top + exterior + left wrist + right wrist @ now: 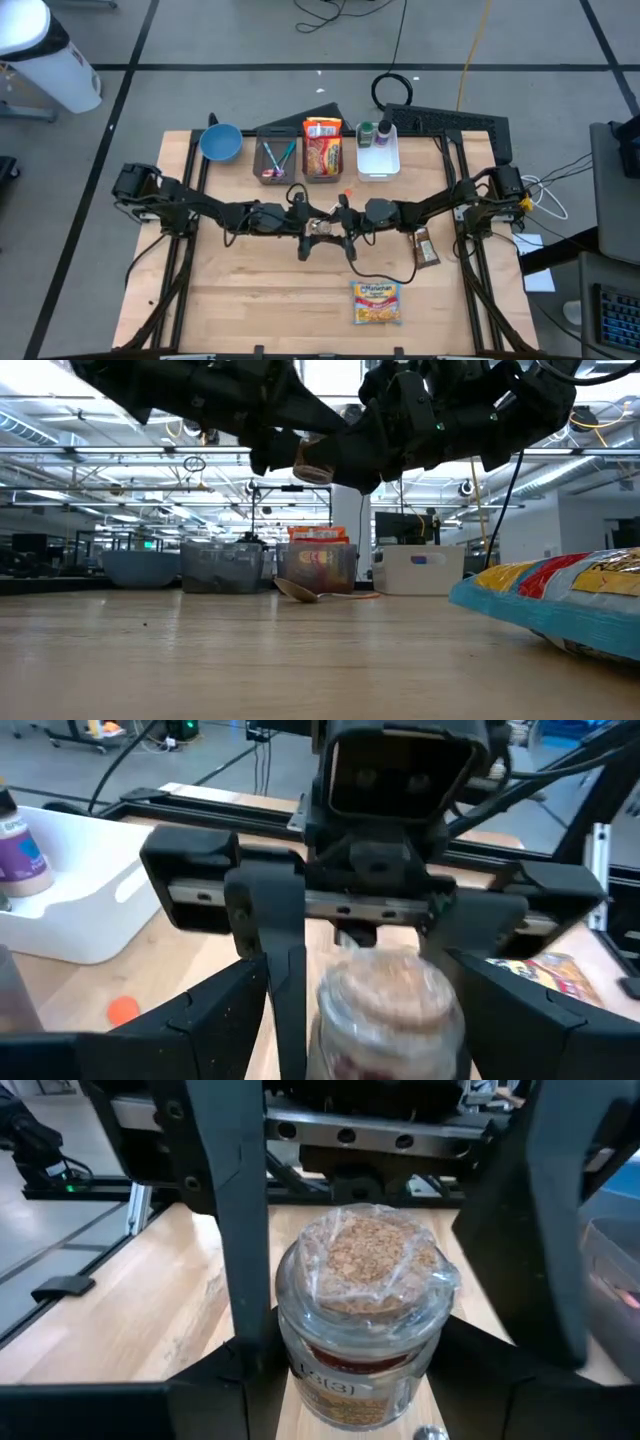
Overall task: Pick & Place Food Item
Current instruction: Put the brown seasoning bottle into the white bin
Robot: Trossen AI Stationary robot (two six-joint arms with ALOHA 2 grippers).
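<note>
A glass jar [318,228] with a cork lid under clear wrap hangs above the middle of the table, where both arms meet. It also shows in the low view [313,460], the left wrist view [385,1010] and the right wrist view [365,1310]. My right gripper [360,1415] comes from the table's right and is shut on the jar. My left gripper [365,1055] comes from the left and is open. Its fingers stand outside the right gripper's fingers [285,980], on either side of the jar. My right gripper pinches the jar's glass body [300,1380] between its two fingers, below the cork lid. The fingers come about level from the table's right side. The jar is lifted clear of the table, with its cork end [368,1260] up.
A ramen packet [376,300] lies near the front edge and fills the right of the low view [560,600]. A snack bar [426,247] lies at the right. At the back stand a blue bowl [220,142], two clear bins [322,150] and a white bin [378,150].
</note>
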